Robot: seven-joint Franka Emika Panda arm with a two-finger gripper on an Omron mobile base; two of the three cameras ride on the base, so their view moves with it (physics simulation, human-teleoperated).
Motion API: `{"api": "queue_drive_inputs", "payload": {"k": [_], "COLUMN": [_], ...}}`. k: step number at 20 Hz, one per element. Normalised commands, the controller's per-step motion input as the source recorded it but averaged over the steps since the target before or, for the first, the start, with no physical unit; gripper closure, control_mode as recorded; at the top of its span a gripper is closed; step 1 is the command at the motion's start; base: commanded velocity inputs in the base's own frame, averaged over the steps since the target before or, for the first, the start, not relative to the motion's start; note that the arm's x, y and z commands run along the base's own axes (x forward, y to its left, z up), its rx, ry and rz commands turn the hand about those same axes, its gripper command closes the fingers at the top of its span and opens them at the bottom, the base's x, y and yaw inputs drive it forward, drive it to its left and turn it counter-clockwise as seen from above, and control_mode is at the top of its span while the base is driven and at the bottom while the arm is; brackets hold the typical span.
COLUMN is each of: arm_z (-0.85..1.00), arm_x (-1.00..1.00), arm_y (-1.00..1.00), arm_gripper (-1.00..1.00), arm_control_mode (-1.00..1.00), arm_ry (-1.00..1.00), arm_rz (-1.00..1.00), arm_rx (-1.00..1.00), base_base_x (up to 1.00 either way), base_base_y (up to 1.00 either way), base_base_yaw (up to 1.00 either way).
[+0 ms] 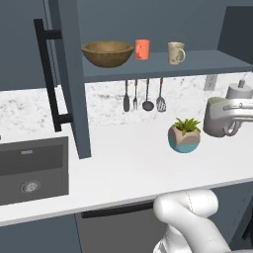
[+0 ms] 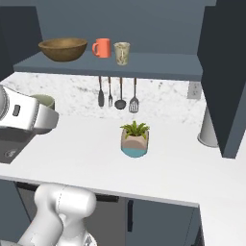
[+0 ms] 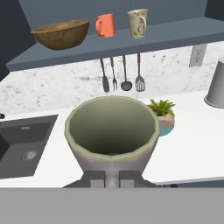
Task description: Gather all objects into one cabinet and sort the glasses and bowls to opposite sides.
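White counter [image 1: 123, 168] under a marbled white backsplash [image 2: 158, 98], with a dark sink [image 1: 29, 170] sunk into it on the left. Above, the tall slate-blue wall cabinet [image 1: 163, 64] with its door [image 1: 64, 74] swung open and the long black bar handle [image 1: 48, 74] on it. On the cabinet floor, in 1 row: wide brown wooden bowl [image 1: 107, 53] on the left, small orange cup [image 1: 142, 49] just beside it, beige mug [image 1: 175, 53] further right, a little apart. Below the cabinet, 4 metal utensils [image 1: 143, 95] hanging on the wall. On the counter, green plant in a teal-and-tan pot [image 1: 184, 135].

Large grey cylindrical pot [image 3: 216, 85] cut by the edge of the hand view; in the right base view partly hidden behind the other cabinet door [image 2: 228, 72]. Wall outlet [image 3: 198, 55] small and blurred.

Grey-brown mug [image 3: 112, 131] raised above the counter, right in front of the hand camera, open mouth toward the lens. Gripper [image 3: 112, 178] at the mug's lower part, its 2 finger tips [image 3: 97, 178] apart, with the mug's handle between them. In the left base view the same mug at the right side, beside the white hand, well below the right end of the cabinet floor.
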Motion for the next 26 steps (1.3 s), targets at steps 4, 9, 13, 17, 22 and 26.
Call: {"api": "queue_drive_inputs", "payload": {"k": [4, 9, 13, 17, 22, 26], "arm_z": [0.0, 0.0, 0.0, 0.0, 0.0, 0.23], "arm_x": [0.0, 0.0, 0.0, 0.0, 0.01, 0.21], "arm_y": [0.0, 0.0, 0.0, 0.0, -0.07, -0.32], "arm_gripper": [1.0, 1.0, 1.0, 1.0, 1.0, 1.0], "arm_control_mode": [1.0, 1.0, 1.0, 1.0, -1.0, -1.0], "arm_ry": [0.0, 0.0, 0.0, 0.0, 0.0, 0.0], "arm_rz": [0.0, 0.0, 0.0, 0.0, 0.0, 0.0], "arm_rx": [0.0, 0.0, 0.0, 0.0, 0.0, 0.0], "base_base_x": [0.06, 0.09, 0.06, 0.0, 0.0, 0.0], "base_base_y": [0.0, 0.0, 0.0, 0.0, 0.0, 0.0], "base_base_yaw": [0.0, 0.0, 0.0, 0.0, 0.0, 0.0]}}
